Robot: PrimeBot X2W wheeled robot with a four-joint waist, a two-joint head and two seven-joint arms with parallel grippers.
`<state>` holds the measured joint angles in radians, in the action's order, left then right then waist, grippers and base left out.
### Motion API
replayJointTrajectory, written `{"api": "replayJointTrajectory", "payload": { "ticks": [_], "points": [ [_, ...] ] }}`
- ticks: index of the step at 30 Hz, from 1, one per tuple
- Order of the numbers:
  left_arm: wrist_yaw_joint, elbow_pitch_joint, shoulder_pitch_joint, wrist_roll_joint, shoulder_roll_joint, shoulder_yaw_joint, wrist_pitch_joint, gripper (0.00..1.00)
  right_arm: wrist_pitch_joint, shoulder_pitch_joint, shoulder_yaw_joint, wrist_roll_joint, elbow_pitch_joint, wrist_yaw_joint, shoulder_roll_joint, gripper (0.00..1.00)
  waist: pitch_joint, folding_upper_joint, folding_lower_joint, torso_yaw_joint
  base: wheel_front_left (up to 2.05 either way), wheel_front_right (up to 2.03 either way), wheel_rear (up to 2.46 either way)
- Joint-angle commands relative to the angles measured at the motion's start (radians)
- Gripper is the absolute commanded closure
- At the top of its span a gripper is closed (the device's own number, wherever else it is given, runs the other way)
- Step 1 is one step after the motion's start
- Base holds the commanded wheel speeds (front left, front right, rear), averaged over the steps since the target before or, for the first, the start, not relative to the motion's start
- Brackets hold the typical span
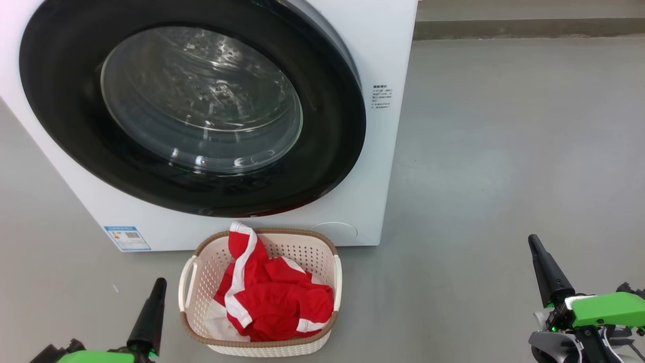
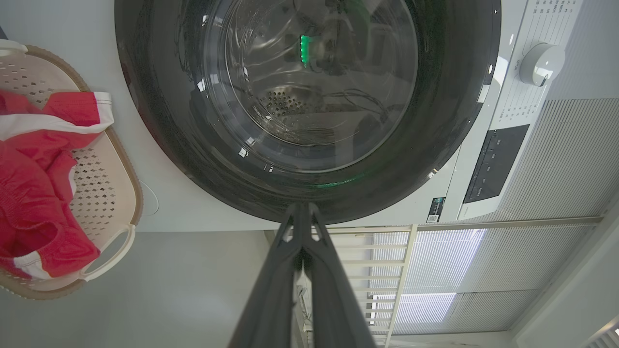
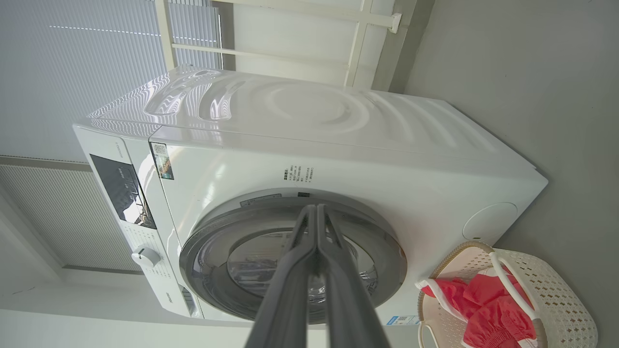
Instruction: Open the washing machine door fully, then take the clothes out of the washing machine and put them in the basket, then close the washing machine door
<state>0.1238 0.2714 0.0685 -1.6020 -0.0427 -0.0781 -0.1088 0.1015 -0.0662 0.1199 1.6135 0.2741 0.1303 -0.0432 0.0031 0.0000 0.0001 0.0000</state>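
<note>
White washing machine (image 1: 388,151) standing closed, laundry unloaded

The washing machine door (image 1: 196,101), black-rimmed with a glass bowl, is lying ahead of and above both sets of fingertips, seemingly flush against the white front. The basket (image 1: 312,241) is sitting below the door, near the left gripper (image 1: 159,283) on its inner side and well apart from the right gripper (image 1: 533,241). The clothes (image 1: 272,302), red with white trim, are lying heaped inside it, one end draping over the rim nearest the machine. Both grippers are hovering low with fingers pressed together, holding nothing. The task is looking nearly finished. If the door is needing a last push, the left arm is sitting nearer, its fingers pointing straight at the door.
</note>
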Motion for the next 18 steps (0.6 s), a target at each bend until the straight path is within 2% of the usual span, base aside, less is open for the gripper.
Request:
{"api": "replayJointTrajectory", "payload": {
  "ticks": [1, 18],
  "points": [
    [0.007, -0.027, 0.039, -0.006, -0.008, -0.036, -0.005, 1.0, 0.005, -0.041, -0.014, 0.002, -0.03, 0.0, -0.013, 1.0, 0.0, 0.0, 0.0, 0.0, 0.0, 0.0, 0.0],
    [0.007, -0.027, 0.039, -0.007, -0.008, -0.036, -0.004, 1.0, 0.007, -0.041, -0.012, 0.0, -0.03, 0.0, -0.012, 1.0, 0.0, 0.0, 0.0, 0.0, 0.0, 0.0, 0.0]
  ]
}}
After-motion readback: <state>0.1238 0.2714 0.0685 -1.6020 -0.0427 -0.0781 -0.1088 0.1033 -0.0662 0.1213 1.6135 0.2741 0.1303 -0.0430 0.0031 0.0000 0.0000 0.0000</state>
